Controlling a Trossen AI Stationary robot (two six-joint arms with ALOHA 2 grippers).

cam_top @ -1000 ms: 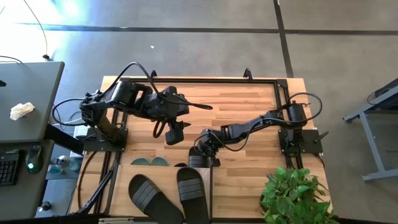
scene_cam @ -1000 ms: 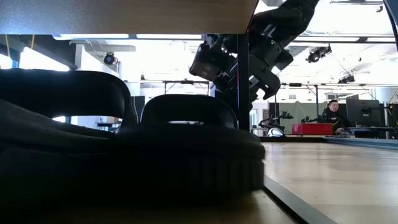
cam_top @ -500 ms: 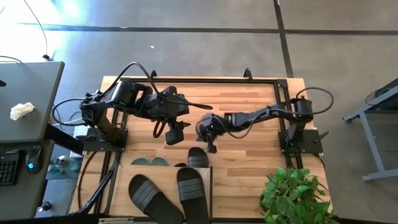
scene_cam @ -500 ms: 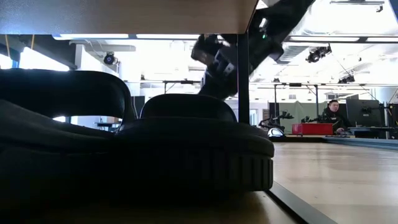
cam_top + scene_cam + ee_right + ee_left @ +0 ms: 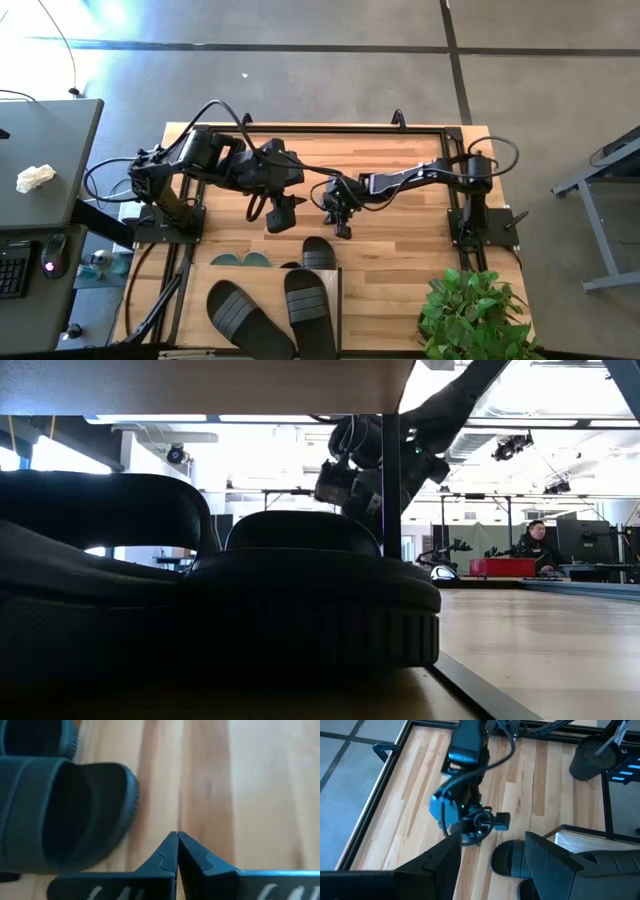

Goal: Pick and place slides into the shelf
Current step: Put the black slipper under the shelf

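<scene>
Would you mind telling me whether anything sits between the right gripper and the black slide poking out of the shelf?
Nothing visible does. The right gripper, fingers shut, hangs above bare tabletop just beyond the black slide, whose end sticks out from under the shelf. The left gripper waits off to the side, not between them.

A leafy green potted plant is sitting at the near right corner of the wooden table. Off to the left, a grey desk is carrying a crumpled white cloth, with a keyboard and a mouse lying nearer its front edge. Far across the room, a person is sitting behind a red box.
</scene>
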